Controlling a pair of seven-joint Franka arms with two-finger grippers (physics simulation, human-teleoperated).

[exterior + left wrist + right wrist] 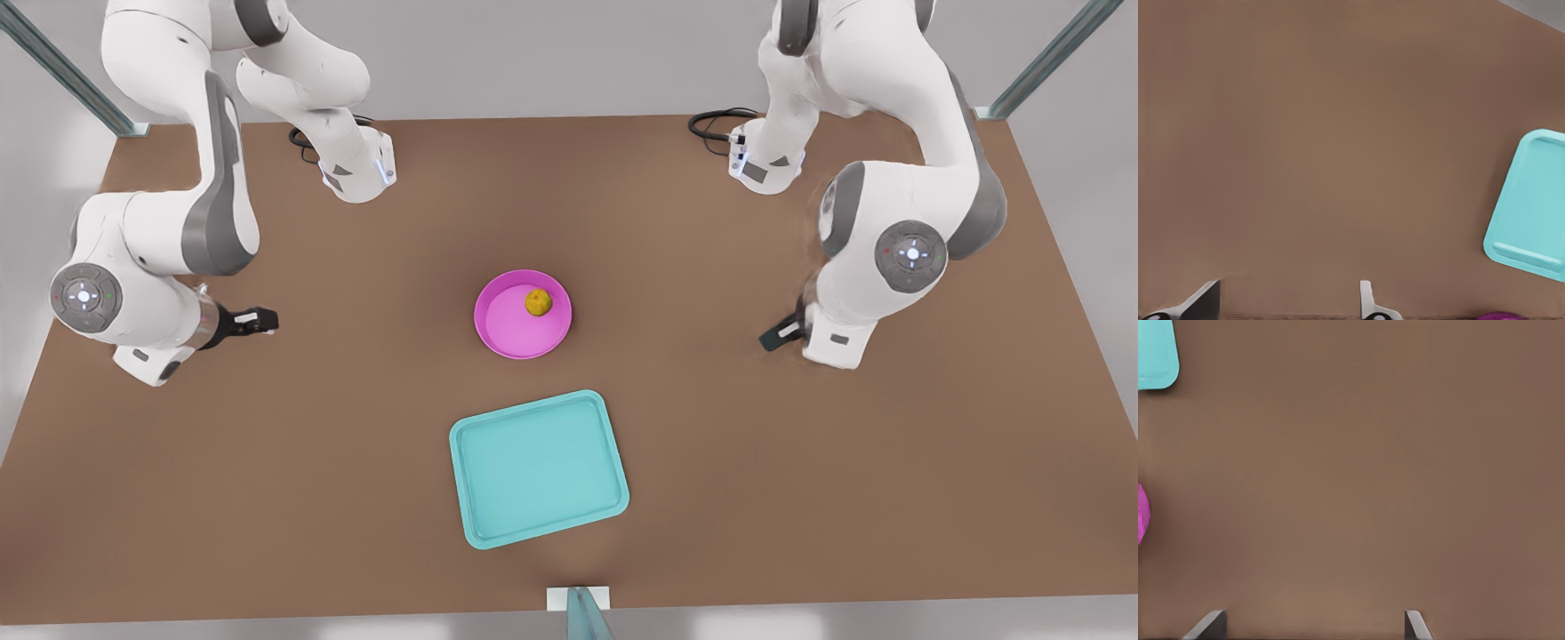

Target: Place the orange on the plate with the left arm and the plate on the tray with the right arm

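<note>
Well, at the front view's left the right gripper (267, 318) hangs high over the bare table (356, 444), well apart from everything. The right wrist view shows its fingers (1211, 625) spread wide with nothing between them.

Mid-table sits the plate (498, 342), with the orange (538, 301) inside it, close to the rim on the side away from the tray (533, 467). The tray lies near the plate, apart from it and a little skewed, and holds nothing.

At the front view's right the left gripper (772, 338) is largely hidden under its own arm. The left wrist view shows its fingers (1205, 300) parted, gripping nothing. Both wrist views cut off the tray and the plate at their edges.
</note>
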